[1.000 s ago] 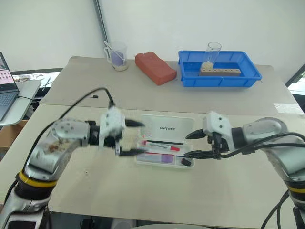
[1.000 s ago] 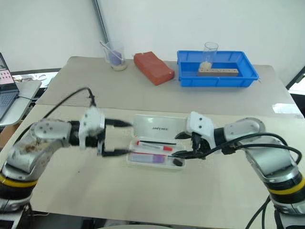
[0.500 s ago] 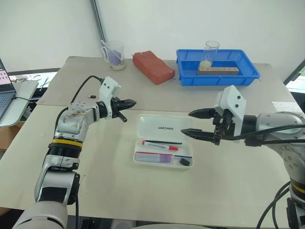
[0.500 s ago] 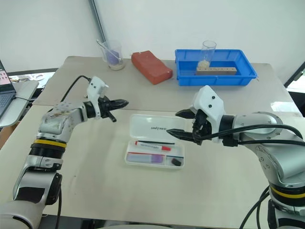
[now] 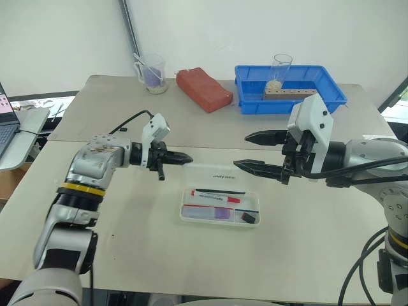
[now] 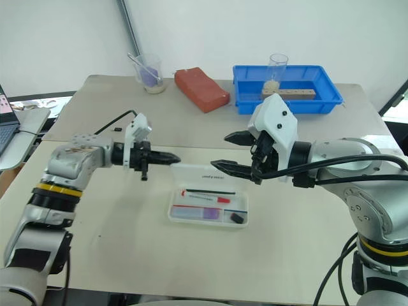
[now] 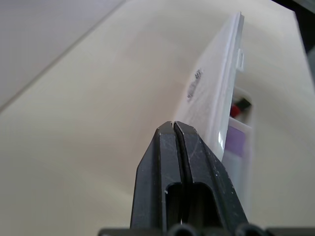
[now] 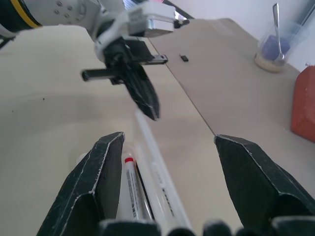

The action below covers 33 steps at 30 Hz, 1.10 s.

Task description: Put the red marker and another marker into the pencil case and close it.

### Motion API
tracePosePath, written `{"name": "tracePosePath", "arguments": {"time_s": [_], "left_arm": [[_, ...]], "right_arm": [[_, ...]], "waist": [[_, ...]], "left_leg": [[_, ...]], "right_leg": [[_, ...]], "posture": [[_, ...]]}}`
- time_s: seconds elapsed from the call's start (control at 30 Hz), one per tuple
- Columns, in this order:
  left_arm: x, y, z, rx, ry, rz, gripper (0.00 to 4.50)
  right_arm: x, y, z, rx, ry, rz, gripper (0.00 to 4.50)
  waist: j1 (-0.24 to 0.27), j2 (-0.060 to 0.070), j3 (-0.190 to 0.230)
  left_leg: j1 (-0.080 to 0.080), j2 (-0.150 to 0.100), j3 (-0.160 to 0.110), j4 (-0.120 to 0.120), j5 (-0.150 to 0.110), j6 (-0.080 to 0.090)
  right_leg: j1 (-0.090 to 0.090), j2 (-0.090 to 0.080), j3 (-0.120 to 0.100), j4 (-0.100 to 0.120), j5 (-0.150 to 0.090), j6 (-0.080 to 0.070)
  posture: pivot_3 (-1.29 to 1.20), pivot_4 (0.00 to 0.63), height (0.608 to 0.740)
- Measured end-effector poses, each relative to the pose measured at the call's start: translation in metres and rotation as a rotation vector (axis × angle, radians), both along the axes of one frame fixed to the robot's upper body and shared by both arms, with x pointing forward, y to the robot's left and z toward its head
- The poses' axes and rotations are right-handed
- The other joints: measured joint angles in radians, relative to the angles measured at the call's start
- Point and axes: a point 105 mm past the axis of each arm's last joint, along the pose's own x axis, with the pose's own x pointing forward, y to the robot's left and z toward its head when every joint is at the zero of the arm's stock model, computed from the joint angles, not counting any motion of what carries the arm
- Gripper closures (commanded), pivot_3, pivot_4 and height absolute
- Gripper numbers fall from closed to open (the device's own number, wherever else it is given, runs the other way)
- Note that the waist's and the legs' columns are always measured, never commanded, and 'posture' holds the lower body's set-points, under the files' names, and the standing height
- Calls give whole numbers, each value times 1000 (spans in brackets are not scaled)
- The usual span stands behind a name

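1. The pencil case (image 5: 220,197) lies open on the bench (image 5: 127,242), lid (image 5: 220,173) tilted up at its 12 o'clock edge.
2. The red marker (image 5: 215,196) lies in the tray, with the lavender marker (image 5: 213,212) at its 6 o'clock.
3. The left pincer (image 5: 185,157) is closed and empty, its tips at the lid's 9 o'clock corner, possibly touching.
4. The right pincer (image 5: 245,150) hangs open and empty above the case's 2 o'clock side.

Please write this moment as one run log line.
left gripper: shut, at lid edge | right gripper: open, empty | pencil case: lid half-raised | red marker, lavender marker: inside
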Motion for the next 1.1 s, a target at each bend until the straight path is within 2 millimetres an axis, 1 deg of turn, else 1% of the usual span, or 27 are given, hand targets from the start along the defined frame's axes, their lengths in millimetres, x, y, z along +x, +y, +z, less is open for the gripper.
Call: {"name": "tracePosePath", "arguments": {"time_s": [0.1, 0.13, 0.2, 0.27, 0.3, 0.33, 0.43, 0.47, 0.53, 0.57, 0.63, 0.7, 0.77, 0.8, 0.87, 0.93, 1.03, 1.1], "left_arm": [[-23, -3, -13, 53, 24, -95, 4411], [-30, -5, -21, 91, 6, -132, 4411], [-39, -9, -38, 150, -14, -175, 4411], [-44, -12, -53, 192, -14, -187, 4411], [-44, -14, -58, 219, -48, -200, 4411], [-44, -17, -58, 240, -109, -228, 4411], [-41, -23, -59, 297, -264, -280, 4411], [-41, -25, -59, 301, -298, -285, 4185], [-40, -23, -57, 287, -307, -273, 3509], [-40, -21, -58, 284, -302, -266, 3242], [-41, -13, -54, 257, -265, -229, 2308], [-39, -2, -42, 210, -247, -167, 1417], [-36, 4, -18, 126, -269, -87, 410], [-32, 10, -7, 110, -299, -40, 32], [-24, 26, 12, 96, -355, 72, 32], [-21, 38, 26, 91, -411, 147, 32], [-22, 52, 33, 117, -461, 207, 32], [-26, 57, 37, 124, -468, 222, 32]], "right_arm": [[-3, 1, -11, -24, 42, 25, 1235], [-5, 1, -19, -42, 60, 33, 1235], [-8, -3, -42, -126, 96, 36, 1235], [-11, -9, -64, -211, 129, 45, 1235], [-13, -10, -71, -233, 136, 57, 1235], [-15, -10, -76, -250, 136, 69, 1235], [-16, -11, -77, -263, 112, 95, 1235], [-15, -12, -77, -266, 106, 97, 1235], [-12, -17, -79, -274, 116, 96, 1235], [-12, -18, -79, -277, 117, 95, 1235], [-9, -23, -79, -278, 120, 90, 1235], [-7, -32, -79, -278, 135, 73, 1235], [-4, -41, -77, -267, 137, 53, 1235], [-2, -45, -75, -261, 135, 41, 1235], [0, -55, -75, -253, 136, 11, 1235], [3, -66, -77, -246, 146, -24, 1235], [4, -84, -83, -245, 176, -77, 1235], [3, -94, -82, -249, 185, -101, 1235]], "waist": [[1, 0, 0], [3, 0, 0], [9, 0, 0], [10, -1, 0], [9, -1, 0], [8, -1, 0], [7, 0, -1], [7, 1, -2], [6, 0, -2], [5, 0, -2], [4, 1, -2], [2, 0, 0], [3, -3, 1], [4, -3, 2], [7, -3, 2], [6, -4, 2], [6, -3, 2], [6, -3, 2]], "left_leg": [[0, 0, 0, 0, 0, 0], [0, 0, 0, 0, 0, 0], [0, -1, 0, 1, 0, 0], [-1, -1, 0, 3, 0, 0], [-1, -1, 0, 3, 0, 0], [-1, -1, 0, 3, 0, 0], [1, -1, 0, 2, 0, 0], [1, -1, 0, 2, 0, 0], [1, 0, 0, 2, 0, 0], [1, 0, 0, 2, 0, 0], [1, 0, 0, 2, 0, 0], [1, 1, -1, 1, 0, 0], [1, 1, -1, 1, 0, 0], [1, 1, -1, 2, 0, 0], [3, 0, -1, 2, 0, 0], [4, 0, 0, 1, 0, 0], [5, 0, 1, 1, 0, 0], [5, 0, 1, -1, 0, 0]], "right_leg": [[0, 0, 0, 0, 0, 0], [0, 0, 0, 0, 0, 0], [1, -1, 0, -1, 0, 0], [1, -2, 0, 0, 0, 0], [1, -2, 0, -1, 0, 0], [1, -1, 0, -1, 0, 0], [3, -1, 0, -3, 0, 0], [4, -2, 0, -3, 0, 0], [3, -1, 0, -1, -1, -1], [2, -1, 0, -1, -1, -1], [2, -1, 0, 0, -1, -1], [1, 0, -1, 0, -2, 0], [2, 0, -1, 0, -3, 1], [2, 0, -1, 0, -3, 1], [3, -1, -1, 0, -3, 2], [4, -1, -1, 0, -3, 2], [4, -2, 0, 0, -2, 1], [4, -2, 0, 0, -2, 0]], "posture": [[0, 150, 740], [0, 150, 740], [0, 150, 740], [0, 150, 740], [0, 150, 740], [0, 150, 740], [0, 150, 740], [0, 150, 740], [0, 150, 740], [0, 150, 740], [0, 150, 740], [0, 150, 740], [0, 150, 740], [0, 150, 740], [0, 150, 740], [0, 150, 740], [0, 150, 740], [0, 150, 740]]}}
